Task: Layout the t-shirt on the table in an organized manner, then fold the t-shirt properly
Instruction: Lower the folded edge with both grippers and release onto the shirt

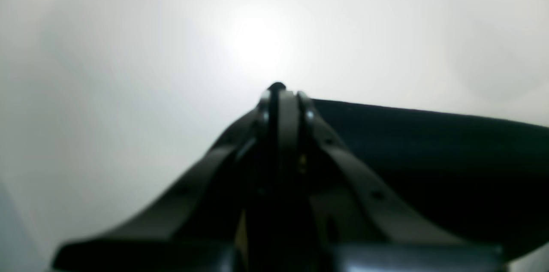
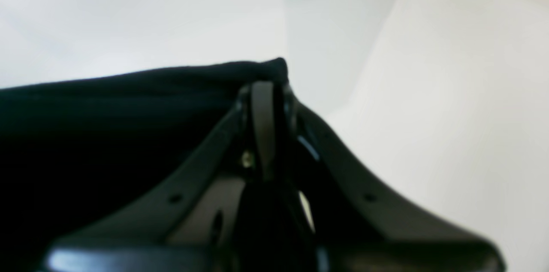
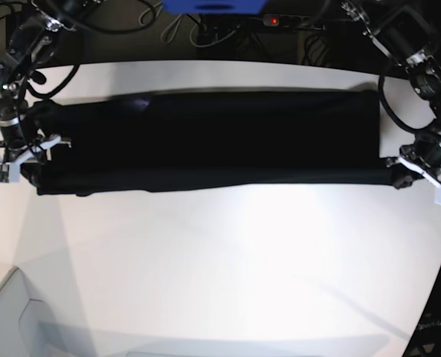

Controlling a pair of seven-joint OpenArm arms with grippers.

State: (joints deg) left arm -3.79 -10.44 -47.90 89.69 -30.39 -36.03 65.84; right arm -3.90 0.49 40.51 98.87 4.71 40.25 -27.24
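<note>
Both grippers, left [image 3: 396,177] and right [image 3: 36,177], closed on the shirt [image 3: 220,137], stretched along the table's [image 3: 227,275] far side. Keep tension even; lower both corners together.

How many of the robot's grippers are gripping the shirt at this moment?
2. The left gripper pinches one end of the black cloth t-shirt, on the base view's right; the right gripper pinches the other end, on its left. Both jaws are closed on cloth.

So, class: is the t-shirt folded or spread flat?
Neither yet: the t-shirt is mid-fold, one edge held up above the table by both grippers, with no sleeves showing.
</note>
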